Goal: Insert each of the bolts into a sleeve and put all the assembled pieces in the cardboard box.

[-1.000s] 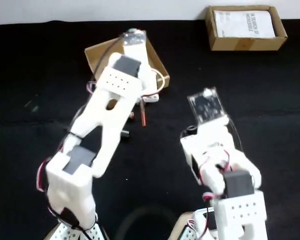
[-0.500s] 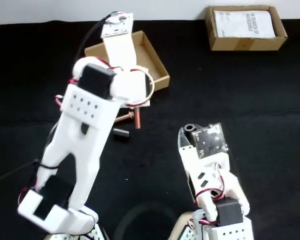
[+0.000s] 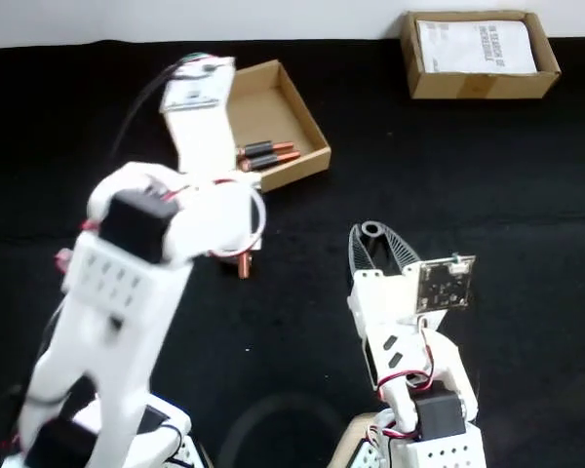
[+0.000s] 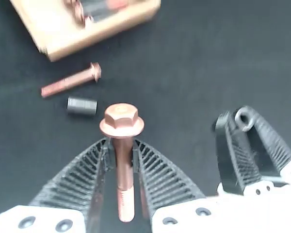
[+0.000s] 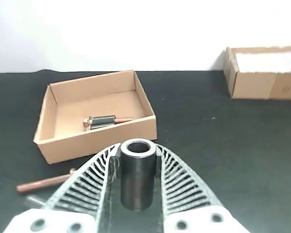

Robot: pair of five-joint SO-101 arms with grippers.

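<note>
My left gripper [image 4: 120,145] is shut on a copper bolt [image 4: 121,165], head pointing away from the wrist; in the high view the bolt [image 3: 244,265] hangs just under the left arm. My right gripper [image 5: 137,150] is shut on a dark sleeve [image 5: 137,179], its open end up, seen also from above [image 3: 370,231]. The two grippers sit close together. A loose bolt [image 4: 70,82] and a loose sleeve [image 4: 82,106] lie on the black table near the cardboard box [image 3: 307,127]. Two assembled pieces [image 3: 263,154] lie inside the box.
A second cardboard box [image 3: 478,86] holding a white sheet stands at the far right corner. The left arm's white body covers the table left of centre. Black table surface lies open between the two boxes.
The left arm has pulled back from beside the cardboard box toward the near side, carrying the bolt. The right gripper has tilted up with the sleeve.
</note>
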